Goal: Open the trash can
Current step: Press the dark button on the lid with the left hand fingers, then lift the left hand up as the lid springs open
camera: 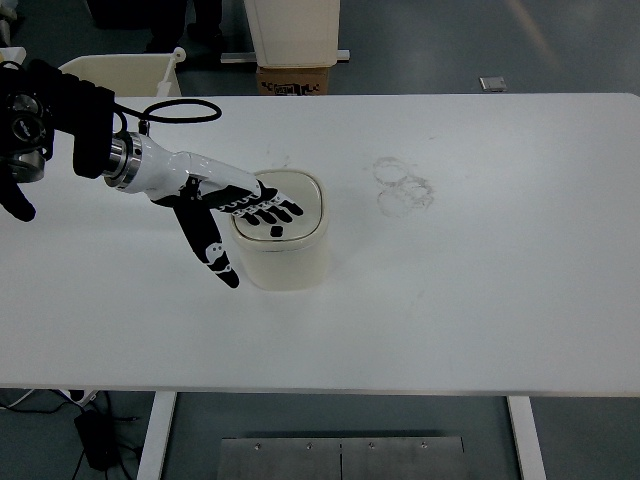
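Observation:
A small cream trash can (285,245) with a rounded square lid (300,200) stands on the white table (470,280), left of centre. The lid lies flat and has a small black mark at its near edge. My left hand (245,215), white with black fingers, reaches in from the left. Its fingers (270,210) lie spread flat over the left part of the lid, and the thumb (215,255) hangs down beside the can's left wall. The hand grasps nothing. No right arm shows.
Faint ring marks (403,185) stain the table right of the can. Beyond the far edge sit a cardboard box (293,78) and a white bin (125,72). A black cable (180,108) loops off my left forearm.

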Robot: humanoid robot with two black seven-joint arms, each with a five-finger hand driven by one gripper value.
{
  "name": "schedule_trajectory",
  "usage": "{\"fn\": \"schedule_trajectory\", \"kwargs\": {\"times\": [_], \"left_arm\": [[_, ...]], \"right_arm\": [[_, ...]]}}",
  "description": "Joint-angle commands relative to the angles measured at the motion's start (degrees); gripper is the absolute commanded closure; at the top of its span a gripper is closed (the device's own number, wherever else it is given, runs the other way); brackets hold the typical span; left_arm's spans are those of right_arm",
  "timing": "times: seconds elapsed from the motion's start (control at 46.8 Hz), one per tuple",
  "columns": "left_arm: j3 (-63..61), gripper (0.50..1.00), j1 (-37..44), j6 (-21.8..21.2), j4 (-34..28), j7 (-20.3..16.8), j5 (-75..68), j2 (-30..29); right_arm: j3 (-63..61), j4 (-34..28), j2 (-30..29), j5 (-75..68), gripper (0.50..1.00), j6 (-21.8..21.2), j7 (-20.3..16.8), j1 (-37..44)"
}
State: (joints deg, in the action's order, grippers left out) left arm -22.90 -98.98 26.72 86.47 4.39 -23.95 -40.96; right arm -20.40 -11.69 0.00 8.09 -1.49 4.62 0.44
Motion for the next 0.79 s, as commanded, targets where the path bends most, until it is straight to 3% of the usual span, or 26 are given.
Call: {"fn": "schedule_trajectory", "kwargs": {"times": [0.0, 0.77], "left_arm": [[0.05, 0.5, 0.54, -0.27, 0.02, 0.01, 0.04, 0.09], [0.22, 0.5, 2.04, -0.35, -0.16, -0.08, 0.04, 1.24]], "right_arm": [[0.01, 0.0, 0.0, 0.0, 0.507, 0.0, -0.05, 0.0], [0.01, 0.0, 0.0, 0.0, 0.507, 0.0, 0.04, 0.0]]}}
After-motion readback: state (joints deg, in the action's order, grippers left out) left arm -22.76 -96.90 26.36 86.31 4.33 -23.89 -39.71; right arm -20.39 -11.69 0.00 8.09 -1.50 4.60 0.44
